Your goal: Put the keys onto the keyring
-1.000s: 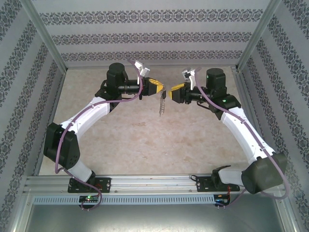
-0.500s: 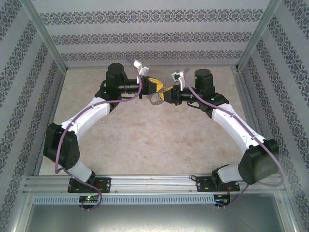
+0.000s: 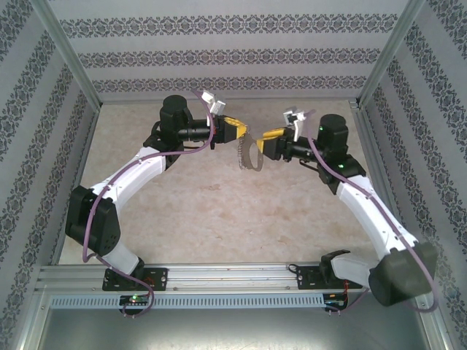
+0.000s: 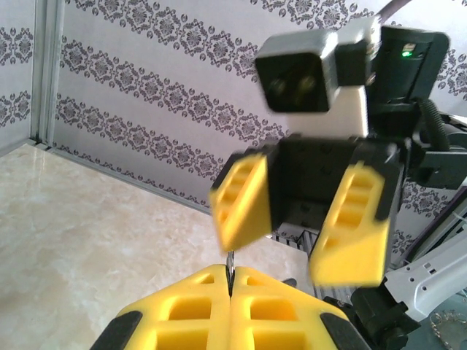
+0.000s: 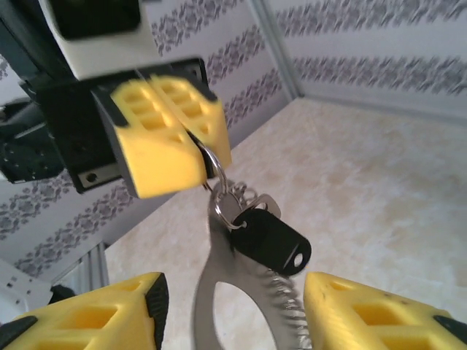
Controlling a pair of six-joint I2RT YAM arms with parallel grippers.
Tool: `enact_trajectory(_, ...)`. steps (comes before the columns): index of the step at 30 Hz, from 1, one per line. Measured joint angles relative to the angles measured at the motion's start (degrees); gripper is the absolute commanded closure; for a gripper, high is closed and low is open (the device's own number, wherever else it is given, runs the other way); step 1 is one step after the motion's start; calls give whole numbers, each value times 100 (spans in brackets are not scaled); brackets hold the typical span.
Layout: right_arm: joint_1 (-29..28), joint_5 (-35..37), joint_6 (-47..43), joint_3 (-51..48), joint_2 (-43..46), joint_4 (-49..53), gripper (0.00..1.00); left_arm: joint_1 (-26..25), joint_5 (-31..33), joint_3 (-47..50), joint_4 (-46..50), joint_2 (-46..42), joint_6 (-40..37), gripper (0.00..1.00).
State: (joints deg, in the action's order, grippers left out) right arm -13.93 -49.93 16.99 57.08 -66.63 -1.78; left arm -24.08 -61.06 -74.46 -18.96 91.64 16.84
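My left gripper (image 3: 238,133) is shut on the top of the keyring (image 3: 248,156), a flat grey metal loop hanging above the table's middle. In the right wrist view the keyring (image 5: 217,292) hangs from the left gripper's yellow fingers (image 5: 157,138). The key (image 5: 271,240), with its black plastic head, dangles from a small ring at the keyring's upper end. My right gripper (image 5: 233,321) is open, one finger on each side of the keyring, touching nothing. A thin metal edge of the keyring (image 4: 230,259) shows between the closed tips of the left gripper (image 4: 231,275).
The beige marble-patterned table (image 3: 219,211) lies below both grippers. Patterned walls with metal posts (image 3: 69,58) enclose the back and sides. The right gripper's fingers (image 4: 350,222) face the left wrist camera closely.
The right gripper came in against the keyring with narrower jaws, then drew back to the right and opened wider. The keyring swung from tilted to hanging nearly straight. The left gripper stayed put.
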Motion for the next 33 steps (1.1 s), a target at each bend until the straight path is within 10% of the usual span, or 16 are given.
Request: enact_trajectory(33, -772, 1010, 431, -273, -560, -868, 50, 0, -35, 74, -127, -101, 46, 100)
